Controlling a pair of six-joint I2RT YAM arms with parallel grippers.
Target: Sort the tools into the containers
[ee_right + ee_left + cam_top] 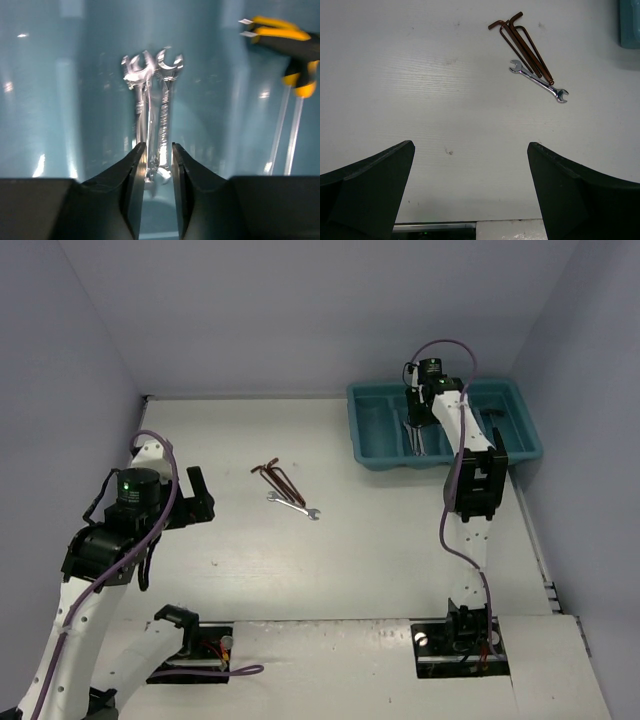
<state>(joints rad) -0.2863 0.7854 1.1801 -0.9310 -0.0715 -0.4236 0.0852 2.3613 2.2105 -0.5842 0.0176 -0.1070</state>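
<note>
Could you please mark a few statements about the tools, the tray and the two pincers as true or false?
1. The left pincer stands wide open over the table. True.
2. A lone wrench lies on the table beside the hex keys. True.
3. The hex keys lie in the teal tray. False: they lie on the table.
4. The right pincer is above the table's middle. False: it is over the tray, at the silver wrenches in it.
5. Nothing yellow lies in the tray. False: a yellow-and-black tool lies there.
</note>
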